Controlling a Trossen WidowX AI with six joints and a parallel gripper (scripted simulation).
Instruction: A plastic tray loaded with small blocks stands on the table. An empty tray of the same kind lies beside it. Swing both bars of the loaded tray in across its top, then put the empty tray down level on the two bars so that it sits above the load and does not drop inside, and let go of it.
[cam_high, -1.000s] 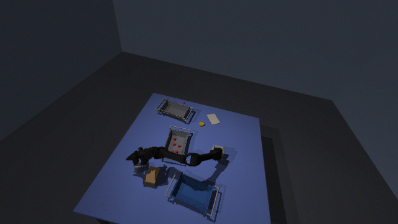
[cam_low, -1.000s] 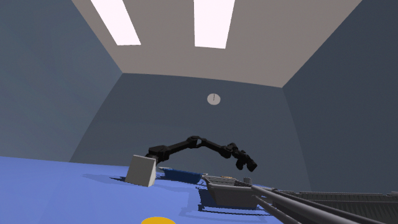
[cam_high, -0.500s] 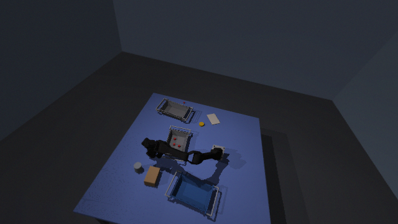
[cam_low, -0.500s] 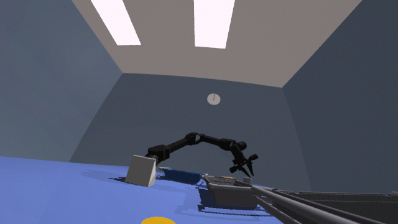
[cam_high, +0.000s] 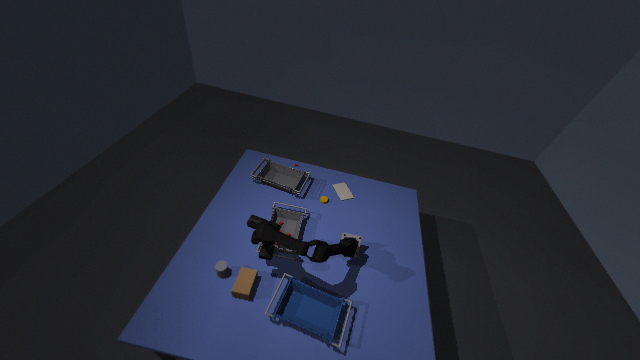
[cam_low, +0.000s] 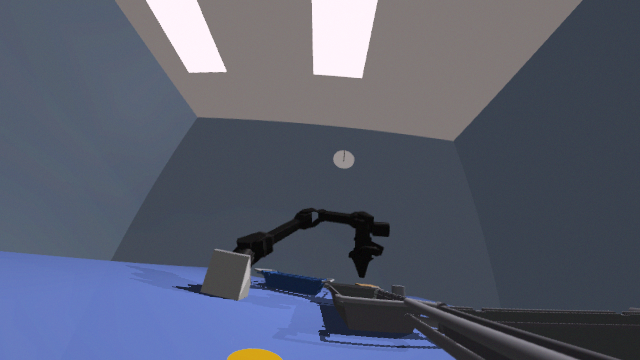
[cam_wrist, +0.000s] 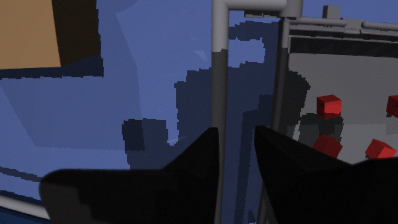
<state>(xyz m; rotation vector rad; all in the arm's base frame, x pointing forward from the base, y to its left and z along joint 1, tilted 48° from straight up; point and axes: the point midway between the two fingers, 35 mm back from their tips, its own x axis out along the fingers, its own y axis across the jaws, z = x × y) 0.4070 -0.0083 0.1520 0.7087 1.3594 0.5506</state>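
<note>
The loaded grey tray (cam_high: 303, 225) (cam_low: 370, 312) (cam_wrist: 350, 70) stands mid-table with several red blocks (cam_high: 281, 223) (cam_wrist: 329, 106) inside. Its near wire bar (cam_wrist: 218, 75) lies swung out beyond the tray's end; the far bar (cam_high: 289, 205) is also out over its end. My gripper (cam_high: 264, 253) (cam_low: 361, 272) (cam_wrist: 236, 135) points down above the near bar. Its fingers stand almost together with nothing between them. In the wrist view the bar shows below the narrow gap, apart from the fingers. The empty grey tray (cam_high: 281, 166) (cam_low: 500, 340) lies at the table's back.
A larger blue tray (cam_high: 310, 310) (cam_low: 292, 281) stands at the front. A brown box (cam_high: 244, 282) (cam_wrist: 30, 30) and a grey cylinder (cam_high: 221, 268) are left of the gripper. A yellow disc (cam_high: 324, 199) and a white card (cam_high: 343, 191) lie behind. The arm base (cam_high: 351, 240) is right.
</note>
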